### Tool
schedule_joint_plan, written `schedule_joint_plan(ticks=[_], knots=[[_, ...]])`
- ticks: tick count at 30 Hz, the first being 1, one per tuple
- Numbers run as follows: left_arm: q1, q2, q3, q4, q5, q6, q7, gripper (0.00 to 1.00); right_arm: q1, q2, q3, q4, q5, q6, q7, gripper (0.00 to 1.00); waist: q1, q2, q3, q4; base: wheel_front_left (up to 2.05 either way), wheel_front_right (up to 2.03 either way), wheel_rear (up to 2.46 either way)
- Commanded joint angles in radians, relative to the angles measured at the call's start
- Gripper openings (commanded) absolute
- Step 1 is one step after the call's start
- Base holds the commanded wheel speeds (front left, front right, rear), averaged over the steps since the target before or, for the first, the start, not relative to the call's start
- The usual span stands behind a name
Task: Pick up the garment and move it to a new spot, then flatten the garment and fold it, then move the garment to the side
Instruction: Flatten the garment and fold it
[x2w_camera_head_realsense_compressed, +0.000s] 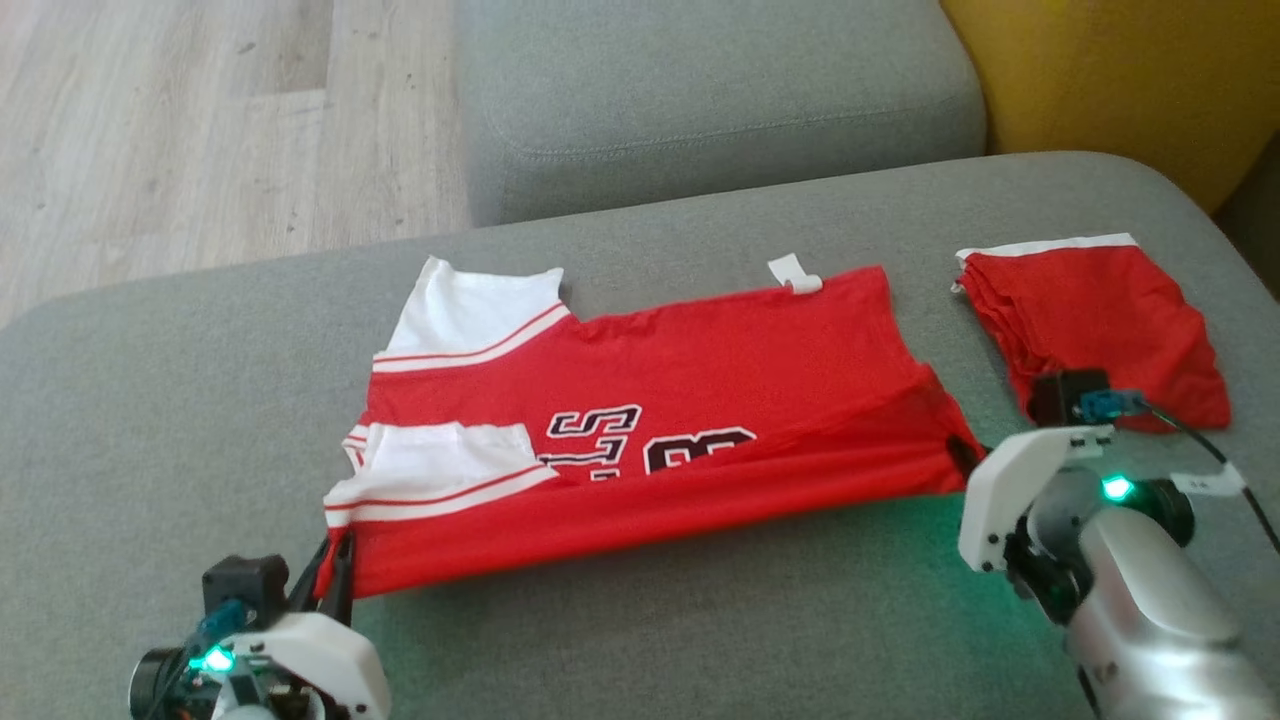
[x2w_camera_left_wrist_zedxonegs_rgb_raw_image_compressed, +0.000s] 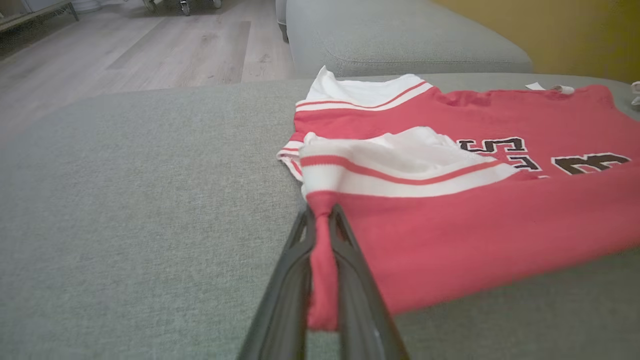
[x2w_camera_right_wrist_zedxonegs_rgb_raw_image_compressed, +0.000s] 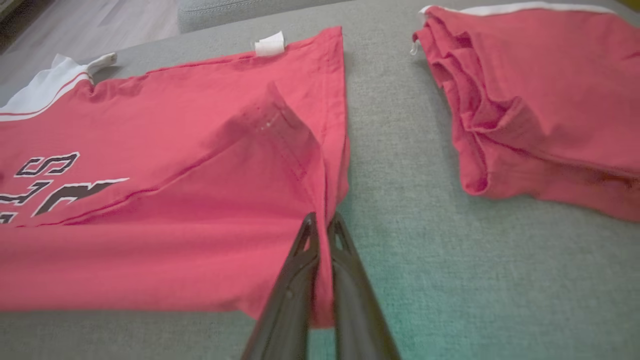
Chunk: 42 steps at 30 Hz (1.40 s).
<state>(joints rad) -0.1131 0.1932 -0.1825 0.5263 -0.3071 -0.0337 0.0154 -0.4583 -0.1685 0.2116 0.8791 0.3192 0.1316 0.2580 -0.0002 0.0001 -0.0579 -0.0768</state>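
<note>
From the head, the left pincer (x2w_camera_head_realsense_compressed: 338, 552) and the right pincer (x2w_camera_head_realsense_compressed: 962, 456) each pinch a near corner of the red shirt (x2w_camera_head_realsense_compressed: 700, 380), which lies between them on the grey couch (x2w_camera_head_realsense_compressed: 150, 420). From the left wrist, the shirt spreads ahead and to the right. From the right wrist, a folded red cloth (x2w_camera_right_wrist_zedxonegs_rgb_raw_image_compressed: 540, 100) lies ahead on the right, apart from the shirt.

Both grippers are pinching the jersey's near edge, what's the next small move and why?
Probably let go of both corners and leave the fold where it lies: left gripper and right gripper are shut on the jersey, its raised near edge already partly covering the lettering.
</note>
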Motion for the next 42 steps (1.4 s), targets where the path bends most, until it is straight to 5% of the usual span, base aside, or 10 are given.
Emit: schedule_joint_plan(ticks=[1, 10, 11, 12, 13, 15, 22, 30, 37, 42], knots=[[-0.031, 0.039, 0.041, -0.048, -0.006, 0.012, 0.007, 0.00, -0.011, -0.025, 0.005, -0.059, 0.009, -0.001, 0.008, 0.00, 0.0002, -0.0001, -0.003, -0.002, 0.00, 0.00, 0.00], [0.023, 0.045, 0.026, -0.155, -0.015, 0.031, 0.082, 0.00, 0.127, -0.019, -0.070, -0.277, -0.015, -0.001, 0.089, 0.00, 0.0002, -0.0001, 0.005, -0.004, 0.00, 0.00, 0.00], [0.024, 0.044, 0.025, -0.163, -0.017, 0.031, 0.082, 0.00, 0.137, -0.018, -0.077, -0.300, -0.030, -0.001, 0.086, 0.27, 0.0002, -0.0001, 0.008, -0.004, 0.00, 0.00, 0.00], [0.025, 0.043, 0.024, -0.170, -0.018, 0.032, 0.083, 0.00, 0.147, -0.019, -0.083, -0.322, -0.048, -0.001, 0.081, 0.80, 0.0002, -0.0001, 0.011, -0.003, 0.00, 0.00, 0.00], [0.026, 0.042, 0.023, -0.174, -0.020, 0.034, 0.087, 0.16, 0.156, -0.013, -0.093, -0.341, -0.058, -0.001, 0.078, 1.00, 0.0002, -0.0001, 0.014, -0.002, 0.00, 0.00, 0.00], [0.024, 0.040, 0.025, -0.188, -0.017, 0.045, 0.079, 1.00, 0.174, 0.009, -0.109, -0.378, -0.059, -0.001, 0.072, 1.00, 0.0002, -0.0001, 0.019, 0.000, 0.00, 0.00, 0.00], [-0.020, 0.024, 0.070, -0.261, -0.010, 0.096, -0.087, 1.00, 0.195, 0.055, -0.124, -0.536, -0.085, -0.001, -0.117, 1.00, 0.0002, -0.0001, 0.047, 0.006, 0.00, 0.00, 0.00], [-0.056, -0.019, 0.116, -0.324, -0.037, 0.077, -0.266, 1.00, 0.204, 0.100, -0.154, -0.570, -0.119, -0.001, -0.397, 1.00, 0.0002, -0.0001, 0.086, 0.000, 0.00, 0.00, 0.00], [-0.143, 0.018, 0.101, -0.299, -0.016, 0.018, -0.254, 1.00, 0.158, 0.117, -0.192, -0.548, -0.152, -0.001, -0.477, 1.00, 0.0002, -0.0001, 0.164, -0.021, 0.00, 0.00, 0.00], [-0.355, 0.137, 0.016, -0.202, 0.005, -0.072, -0.048, 1.00, 0.081, 0.118, -0.183, -0.558, -0.165, -0.001, -0.486, 1.00, 0.0002, -0.0001, 0.254, -0.053, 0.00, 0.00, 0.00]])
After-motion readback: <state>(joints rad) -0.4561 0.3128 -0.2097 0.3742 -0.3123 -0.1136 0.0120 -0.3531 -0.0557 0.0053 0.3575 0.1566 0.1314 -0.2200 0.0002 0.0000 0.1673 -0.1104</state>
